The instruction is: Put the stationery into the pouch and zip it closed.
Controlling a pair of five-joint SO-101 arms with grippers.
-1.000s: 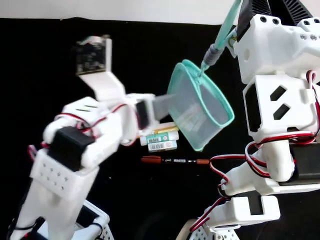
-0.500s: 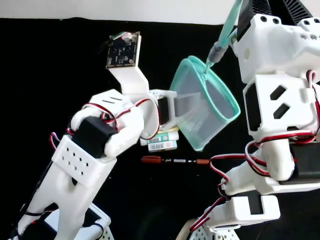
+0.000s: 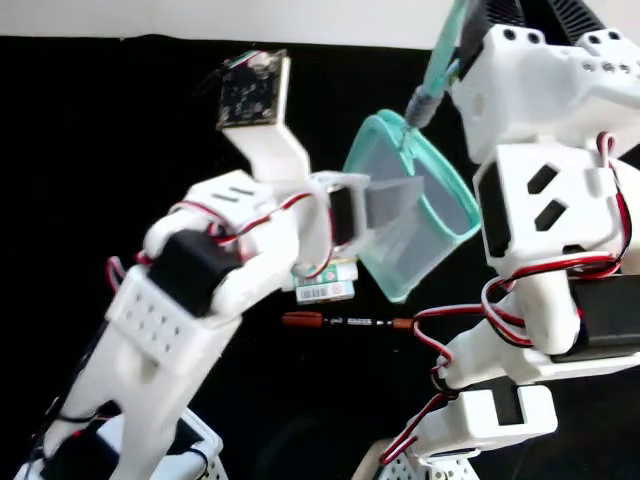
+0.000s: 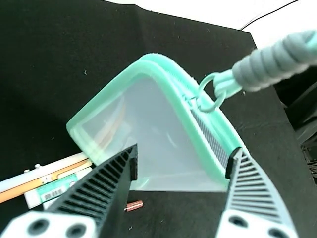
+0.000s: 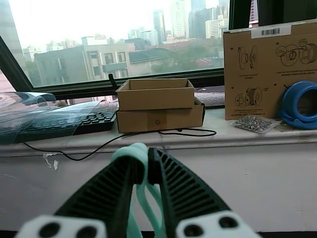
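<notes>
High view: the mint pouch (image 3: pixel 412 215) hangs tilted from its strap (image 3: pixel 436 70), mouth open, between the 2 arms over the black table (image 3: pixel 90 150). The strap runs up to the right gripper (image 3: pixel 470 25) at the top edge. The left gripper (image 3: pixel 388 205) is at the pouch's side, 1 grey finger against its clear wall. Just beside the pouch's lower corner an eraser (image 3: pixel 325 290) lies on the table. Nearer the arms' bases, a pen (image 3: pixel 350 321) lies flat, apart from the eraser.

Left wrist view: the left gripper (image 4: pixel 183 161) has its jaws spread wide, 1 on each side of the pouch (image 4: pixel 158 134), neither pinching it. The zip is undone along the rim. A ring (image 4: pixel 212 92) on the rim links to the strap (image 4: pixel 270 62), which is pulled taut. Pencils (image 4: pixel 37 179) and the eraser (image 4: pixel 52 192) lie together just beside the pouch's corner, outside it. The pen's tip (image 4: pixel 132 205) shows between the jaws.

Right wrist view: the right gripper (image 5: pixel 147 157) has its jaws closed on the mint strap (image 5: pixel 134 163). Behind are 2 cardboard boxes (image 5: pixel 158 104), a keyboard (image 5: pixel 59 124) and a window (image 5: pixel 114 39).
</notes>
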